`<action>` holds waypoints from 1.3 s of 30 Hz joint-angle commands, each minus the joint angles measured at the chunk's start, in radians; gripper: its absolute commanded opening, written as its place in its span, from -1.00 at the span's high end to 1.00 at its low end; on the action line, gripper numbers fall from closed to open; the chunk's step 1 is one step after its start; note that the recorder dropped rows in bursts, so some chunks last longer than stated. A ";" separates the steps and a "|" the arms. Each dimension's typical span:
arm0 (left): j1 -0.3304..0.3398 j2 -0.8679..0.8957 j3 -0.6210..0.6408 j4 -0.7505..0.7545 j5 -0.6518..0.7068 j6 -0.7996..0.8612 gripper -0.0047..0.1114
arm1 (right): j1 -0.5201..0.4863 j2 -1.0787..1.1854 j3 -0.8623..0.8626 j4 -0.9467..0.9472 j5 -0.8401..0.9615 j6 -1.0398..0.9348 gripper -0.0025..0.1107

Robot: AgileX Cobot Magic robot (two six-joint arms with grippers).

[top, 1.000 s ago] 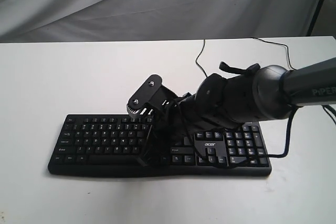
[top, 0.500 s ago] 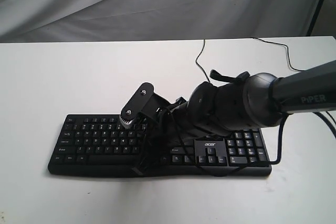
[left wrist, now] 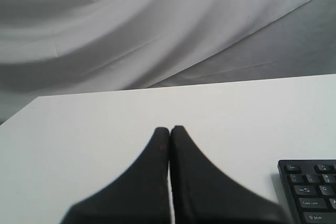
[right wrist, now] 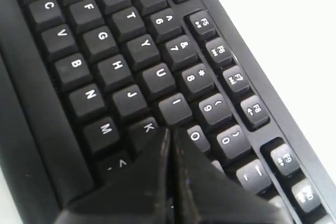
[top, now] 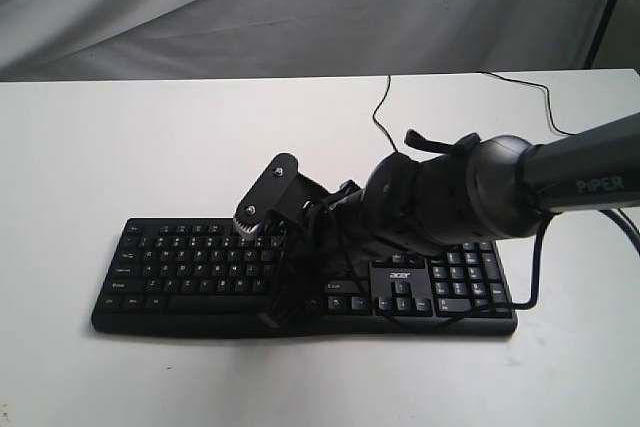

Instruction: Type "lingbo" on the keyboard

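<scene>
Right gripper [right wrist: 169,131] was pinched closed, tips at the keyboard [top: 190,267] between K and O. Left gripper [left wrist: 169,129] was closed too, over the worktop [left wrist: 79,129].

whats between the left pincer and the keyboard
Only bare white table. In the left wrist view, the shut left pincer sits apart from the keyboard corner, with nothing between them.
</scene>
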 commanded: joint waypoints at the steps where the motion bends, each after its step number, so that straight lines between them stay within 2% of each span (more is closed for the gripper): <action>1: -0.004 0.003 0.005 -0.001 -0.006 -0.003 0.91 | -0.006 0.001 0.000 -0.006 -0.007 -0.014 0.96; 17: -0.004 0.003 0.005 -0.001 -0.006 -0.003 0.91 | -0.006 0.019 0.000 -0.006 -0.001 -0.014 0.96; 28: -0.004 0.003 0.005 -0.001 -0.006 -0.003 0.91 | -0.006 -0.073 0.000 -0.006 -0.001 -0.016 0.96; 39: -0.004 0.003 0.005 -0.001 -0.006 -0.003 0.91 | 0.003 -0.029 -0.099 -0.002 0.028 -0.016 0.96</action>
